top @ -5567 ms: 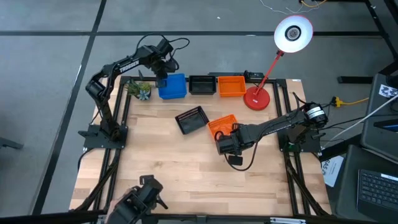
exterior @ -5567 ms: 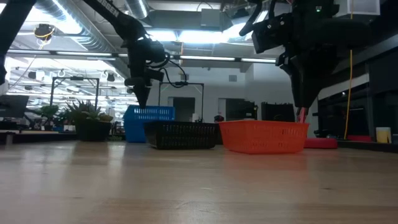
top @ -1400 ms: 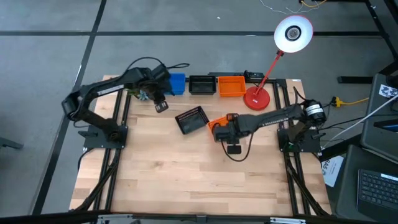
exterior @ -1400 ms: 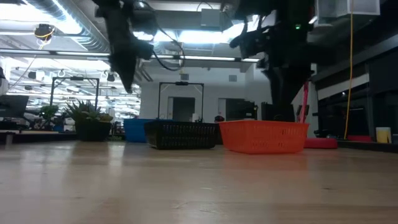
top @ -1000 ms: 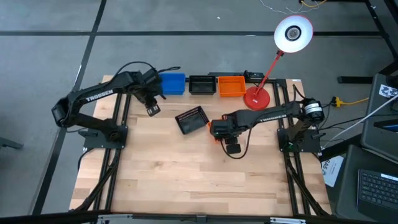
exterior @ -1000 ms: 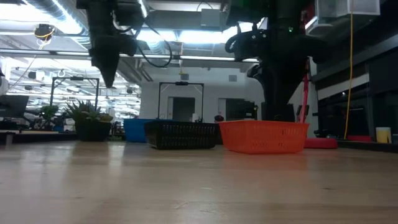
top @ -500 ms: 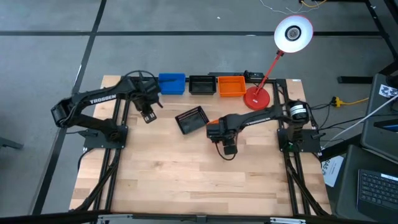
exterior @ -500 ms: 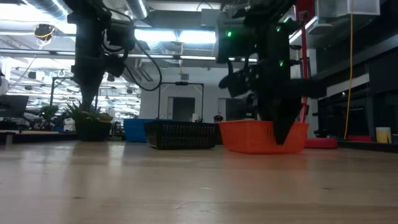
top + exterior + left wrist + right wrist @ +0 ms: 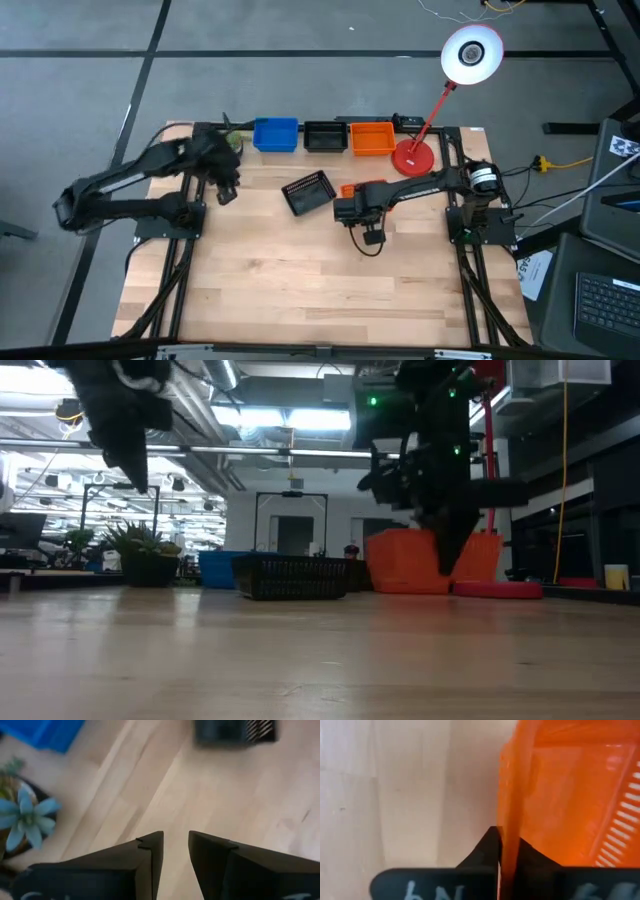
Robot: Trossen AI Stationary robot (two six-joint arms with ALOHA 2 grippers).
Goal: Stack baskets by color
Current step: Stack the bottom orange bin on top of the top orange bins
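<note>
Three baskets stand in a row at the table's far edge: blue, black and orange. A loose black mesh basket lies at mid-table. Beside it is a loose orange basket, tipped up and mostly hidden under my right arm in the high view. My right gripper is shut on it, pointing down. My left gripper hangs open above the table's left part, near the plant, with nothing between its fingers. My right gripper pinches one side wall of the loose orange basket at its rim, one finger inside and one outside. The fingers come from above, pointing down. The basket stands tilted in the hold, its lower edge at table level.
A red desk lamp stands on its round base at the far right, close behind the right arm. The small potted plant sits at the far left corner. Bare wood spreads over the near half of the table.
My right gripper has sunk onto the loose orange basket and shut on its wall; the basket, flat on the table before, now stands tipped up. My left gripper has drawn away from the blue basket toward the table's left and near side.
</note>
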